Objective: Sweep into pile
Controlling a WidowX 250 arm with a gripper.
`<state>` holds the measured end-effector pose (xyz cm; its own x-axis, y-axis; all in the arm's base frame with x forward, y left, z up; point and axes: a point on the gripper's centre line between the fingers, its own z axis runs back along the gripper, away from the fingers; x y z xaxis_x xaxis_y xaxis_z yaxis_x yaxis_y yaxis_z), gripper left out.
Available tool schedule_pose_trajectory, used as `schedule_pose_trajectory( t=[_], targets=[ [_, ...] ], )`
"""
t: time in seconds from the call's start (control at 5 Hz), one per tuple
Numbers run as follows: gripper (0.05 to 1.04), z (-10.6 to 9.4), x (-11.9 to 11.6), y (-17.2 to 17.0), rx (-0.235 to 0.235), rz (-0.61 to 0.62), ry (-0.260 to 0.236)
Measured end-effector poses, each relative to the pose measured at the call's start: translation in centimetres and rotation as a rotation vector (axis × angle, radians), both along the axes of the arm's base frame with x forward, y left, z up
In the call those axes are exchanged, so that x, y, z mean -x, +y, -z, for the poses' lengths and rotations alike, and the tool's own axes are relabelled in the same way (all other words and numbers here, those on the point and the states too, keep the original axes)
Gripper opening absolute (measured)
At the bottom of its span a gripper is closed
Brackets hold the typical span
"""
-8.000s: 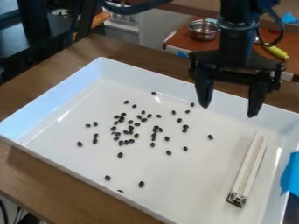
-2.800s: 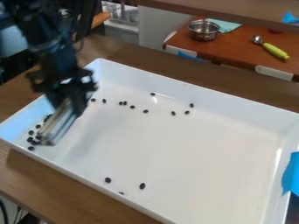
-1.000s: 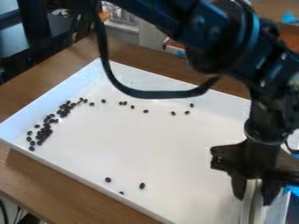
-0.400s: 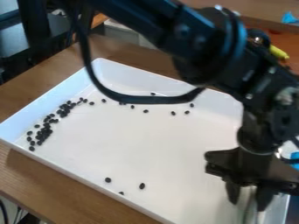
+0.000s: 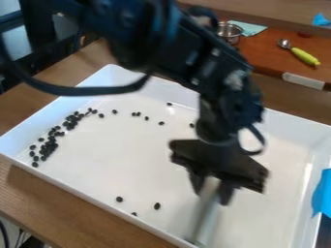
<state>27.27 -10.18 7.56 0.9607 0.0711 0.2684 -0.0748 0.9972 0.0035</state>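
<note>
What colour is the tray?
White; the tray shows best in the camera view.

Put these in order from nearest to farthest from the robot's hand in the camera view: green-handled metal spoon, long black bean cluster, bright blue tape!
1. Blue tape, right edge
2. Bean cluster, left side
3. Spoon, top right, behind

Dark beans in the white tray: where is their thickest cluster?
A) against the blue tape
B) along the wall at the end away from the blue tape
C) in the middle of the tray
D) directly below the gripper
B: the beans crowd along that end of the tray, across from the blue tape.
</note>
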Motion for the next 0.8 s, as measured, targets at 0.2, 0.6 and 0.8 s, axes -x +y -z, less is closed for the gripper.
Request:
schedule_pose_trajectory(
  t=[0.2, 0.6, 0.8],
  targets=[
    [0.379, -1.6, -0.2, 3.5, -0.019, -0.009, -0.025],
    [0.379, -5.9, -1.0, 0.1, 0.146, -0.027, -0.023],
    [0.379, -4.0, -2.1, -3.6, 0.120, -0.042, -0.003]
  ],
)
